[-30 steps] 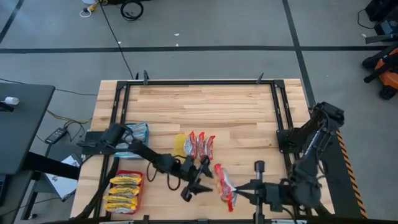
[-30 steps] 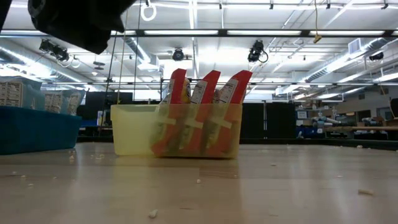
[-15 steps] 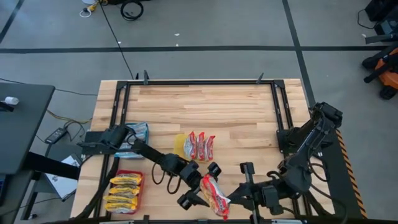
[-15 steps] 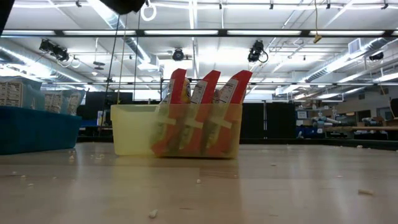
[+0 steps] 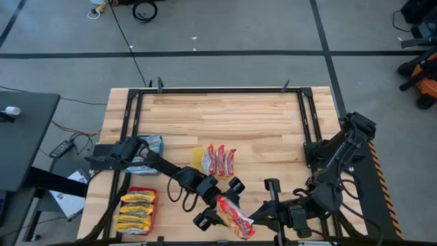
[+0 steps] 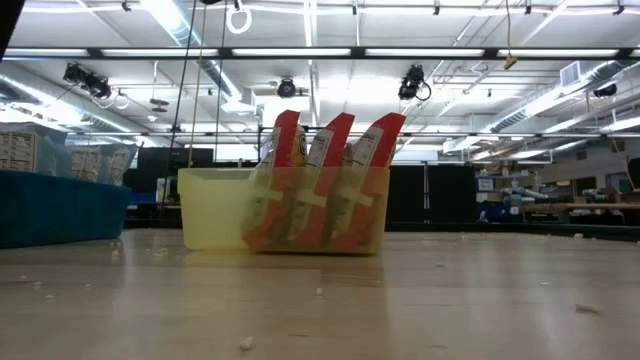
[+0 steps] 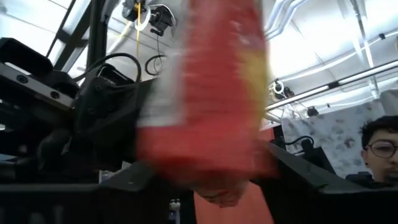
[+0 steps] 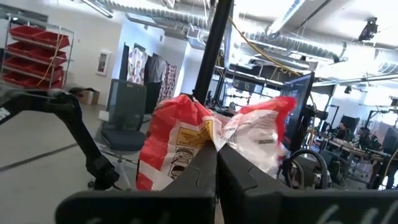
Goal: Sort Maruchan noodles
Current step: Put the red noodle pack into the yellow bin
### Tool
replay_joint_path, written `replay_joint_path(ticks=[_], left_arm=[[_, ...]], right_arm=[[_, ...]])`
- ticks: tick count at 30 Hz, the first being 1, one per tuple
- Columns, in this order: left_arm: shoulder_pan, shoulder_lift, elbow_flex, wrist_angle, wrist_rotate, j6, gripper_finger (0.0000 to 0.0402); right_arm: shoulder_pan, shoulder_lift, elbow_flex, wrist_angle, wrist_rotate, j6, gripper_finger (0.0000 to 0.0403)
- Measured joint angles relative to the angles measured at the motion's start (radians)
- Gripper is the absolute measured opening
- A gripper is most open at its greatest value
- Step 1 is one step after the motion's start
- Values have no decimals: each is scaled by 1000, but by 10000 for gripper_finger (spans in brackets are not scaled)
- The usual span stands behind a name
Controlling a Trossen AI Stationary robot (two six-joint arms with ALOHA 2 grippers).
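Red-and-white crinkled plastic, the held packet (image 5: 234, 219) sat at the near edge of the table between both grippers, lifted, long axis running diagonally from the left gripper (image 5: 217, 206) toward the right gripper (image 5: 263, 213). Right fingers were pinched tight on a gathered edge of it, film bunched above the fingertips (image 8: 214, 163) in the right wrist view. Left fingers stood fairly wide at the packet's other end; the left wrist view was filled with blurred red film, so I could not tell whether they had actually closed on it. Judged as a handover: the left arm was nearer the trays, and the key relation was that the packet lay straight ahead of the left fingers, lengthwise toward them. Also near the front, the red tray (image 5: 136, 211) at the left held yellow-orange packets (image 5: 136, 210), glossy and flat, stacked in a row. Further in, the translucent yellow tray (image 5: 198, 160), mid-table, held three red-and-white packets (image 5: 220, 160) standing on edge, leaning slightly in the low view, tops above the rim. Pale blue-white packets (image 5: 149, 145) sat in the blue tray (image 6: 60, 205) to the left, by the left arm's base. The wooden table (image 5: 232, 116) beyond was matte butcher-block, with crumbs across it in the low view.
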Motion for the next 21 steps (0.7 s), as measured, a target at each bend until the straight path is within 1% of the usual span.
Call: replay_joint_path(ticks=[3,5,8,11,17,19,21], left_arm=[[0,0,0,-5,0,1,165],[0,0,0,-16,0,1,127],[5,0,0,-42,-6,-1,71],[11,0,0,-79,-17,-10,28],[18,-6,0,-122,-30,-62,23],[17,-28,0,-203,-53,-48,29],[16,-67,2,-353,-126,22,34]], right_arm=[[11,0,0,0,34,-8,19],[19,0,0,0,74,-7,34],[29,0,0,0,136,-7,62],[41,0,0,-1,200,-32,94],[103,-13,0,5,430,-128,150],[132,-20,0,7,517,-151,162],[161,-27,0,4,603,-157,169]])
